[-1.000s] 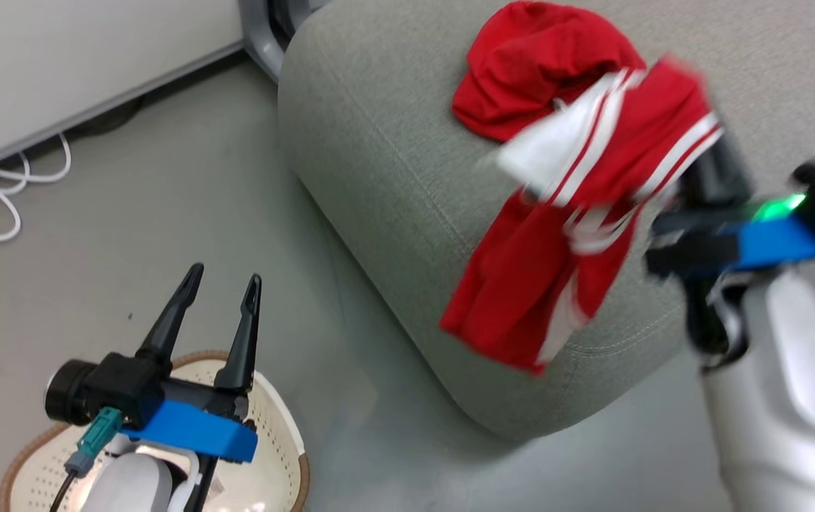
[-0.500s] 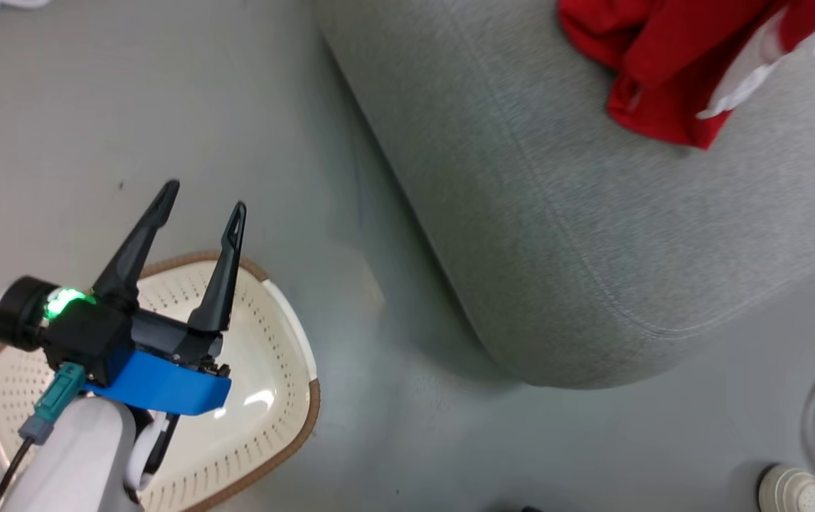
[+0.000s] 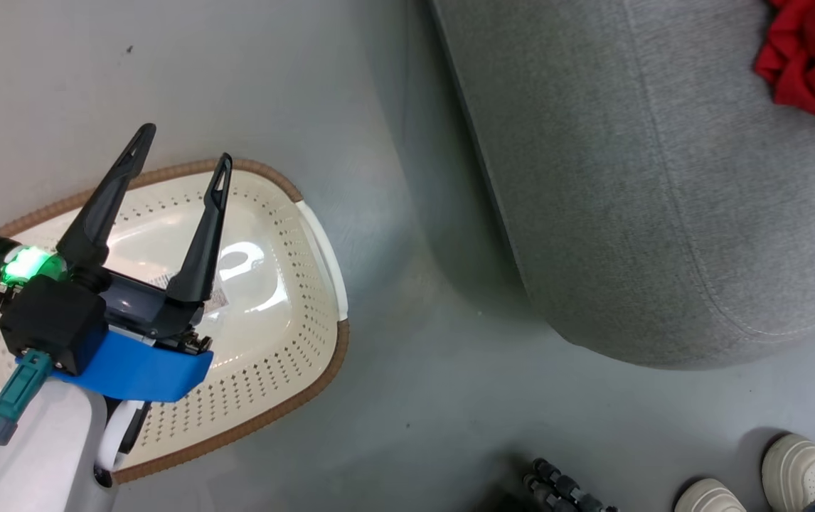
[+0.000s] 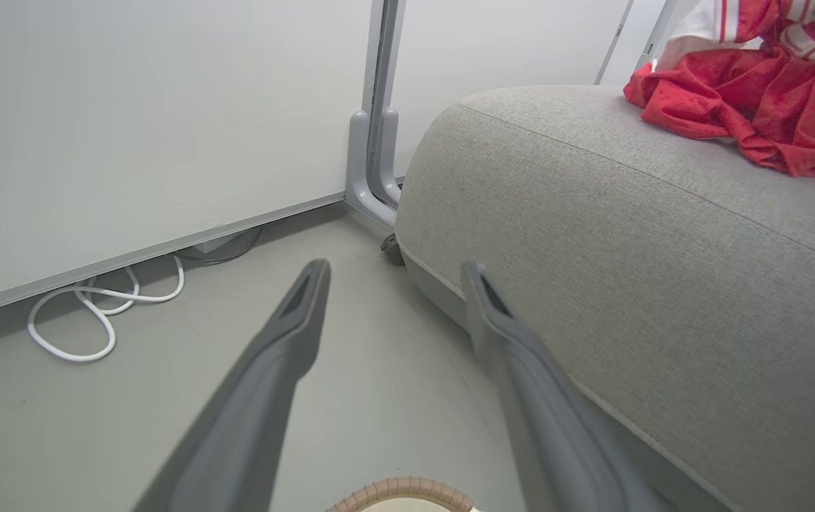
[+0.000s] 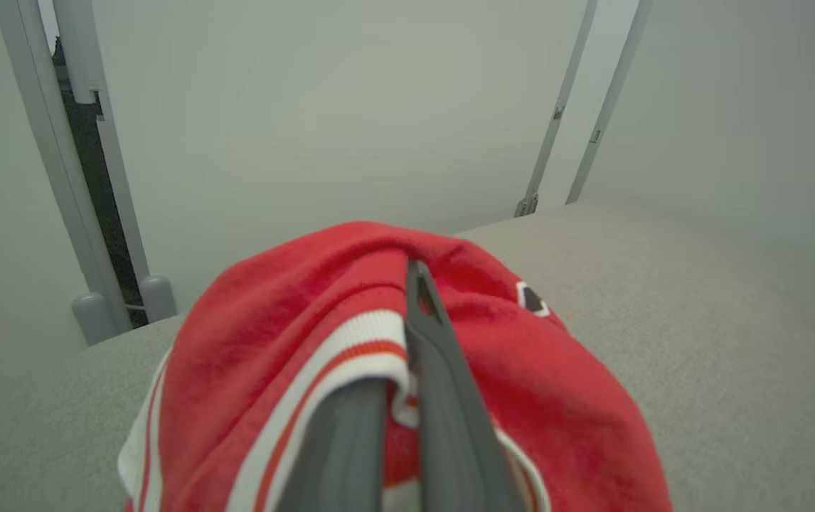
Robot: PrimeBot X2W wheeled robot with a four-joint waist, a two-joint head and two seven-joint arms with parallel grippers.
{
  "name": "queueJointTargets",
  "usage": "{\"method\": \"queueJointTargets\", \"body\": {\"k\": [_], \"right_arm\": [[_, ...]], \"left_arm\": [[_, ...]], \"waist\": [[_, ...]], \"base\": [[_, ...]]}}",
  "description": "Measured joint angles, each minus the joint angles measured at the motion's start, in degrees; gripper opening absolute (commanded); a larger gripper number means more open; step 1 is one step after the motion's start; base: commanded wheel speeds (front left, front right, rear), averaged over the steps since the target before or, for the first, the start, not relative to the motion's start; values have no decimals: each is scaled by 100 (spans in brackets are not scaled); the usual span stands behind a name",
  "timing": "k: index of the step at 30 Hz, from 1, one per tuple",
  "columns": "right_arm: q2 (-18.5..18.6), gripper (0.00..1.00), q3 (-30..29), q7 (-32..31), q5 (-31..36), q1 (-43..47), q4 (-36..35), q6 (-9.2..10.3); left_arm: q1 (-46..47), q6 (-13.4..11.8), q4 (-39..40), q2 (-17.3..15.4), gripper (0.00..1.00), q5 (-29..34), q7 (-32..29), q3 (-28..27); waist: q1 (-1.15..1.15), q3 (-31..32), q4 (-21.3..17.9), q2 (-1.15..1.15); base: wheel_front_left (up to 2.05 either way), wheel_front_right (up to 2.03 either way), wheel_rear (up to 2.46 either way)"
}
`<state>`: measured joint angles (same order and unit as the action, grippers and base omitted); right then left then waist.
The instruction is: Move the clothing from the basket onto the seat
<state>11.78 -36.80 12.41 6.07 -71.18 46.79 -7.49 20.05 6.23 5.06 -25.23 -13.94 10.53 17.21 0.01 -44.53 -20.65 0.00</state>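
Over the basket (image 3: 299, 334), left gripper (image 3: 184, 146) gapes; right gripper (image 5: 402, 340) pinches clothing (image 5: 272, 320), hiding one fingertip.

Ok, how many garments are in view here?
2. A crumpled red garment lies on the grey seat; a red-and-white striped garment is clamped in the right end effector over the seat. The basket shows none inside; folds could hide more.
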Motion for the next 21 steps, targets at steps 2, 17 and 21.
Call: {"method": "queueJointTargets", "body": {"k": [2,17,21], "right_arm": [[-9,0,-91,-26,112,5,225,0],[-89,100,-358,63,612,110,1250,0],[-89,100,-216,74,598,238,1500,0]], "left_arm": [[-2,-19,25,-19,100,1,-32,3],[105,-21,-287,145,100,-64,127,189],[135,-21,-552,318,100,-137,266,231]], "waist": [[0,-68,21,0],[-1,233,80,0],[-1,462,129,0]], "base": [[0,0,0],[0,0,0],[0,0,0]]}}
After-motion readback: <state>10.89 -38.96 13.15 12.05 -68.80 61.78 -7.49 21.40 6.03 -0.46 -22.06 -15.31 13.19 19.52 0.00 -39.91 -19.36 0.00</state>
